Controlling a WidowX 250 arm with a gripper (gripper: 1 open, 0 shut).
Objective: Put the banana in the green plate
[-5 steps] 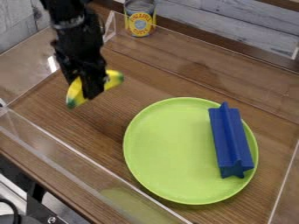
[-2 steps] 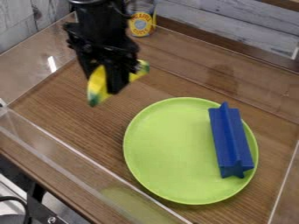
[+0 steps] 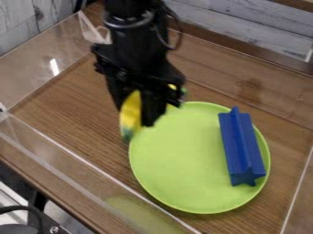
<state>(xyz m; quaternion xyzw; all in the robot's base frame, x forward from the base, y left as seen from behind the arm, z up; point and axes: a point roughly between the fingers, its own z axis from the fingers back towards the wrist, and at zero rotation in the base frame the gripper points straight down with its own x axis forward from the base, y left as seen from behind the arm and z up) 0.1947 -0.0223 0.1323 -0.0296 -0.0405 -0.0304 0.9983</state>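
Banana (image 3: 128, 119) is found in the grip of the robot gripper (image 3: 141, 124), raised off the wooden counter (image 3: 55, 102). We record the fingers as pinching it between them, with the dark housing above hiding its middle. A yellow part shows below and to the left of the fingers as we view them; a smaller yellow patch shows on their right side. The lower end is blurred, and we cannot make out its tip clearly.

In our view, the banana overlaps the left edge of the round lime-green plate (image 3: 184, 196), toward that plate's far left side. We cannot tell how high it hangs, nor whether its lower end is directly over the rim. The gripper and arm come down from the far edge of the counter and cover part of the plate's far rim.

We find the plate lying flat on the right part of the counter, toward the near edge. On its right side rests a long blue ridged block (image 3: 243, 146), lying lengthwise from the far rim toward the near right rim. Its near end shows a pointed, star-like profile. The banana and the block are apart.

Along the left side of the counter we note a transparent panel (image 3: 73, 164), with a black cable (image 3: 35, 216) beyond it at the near left corner.
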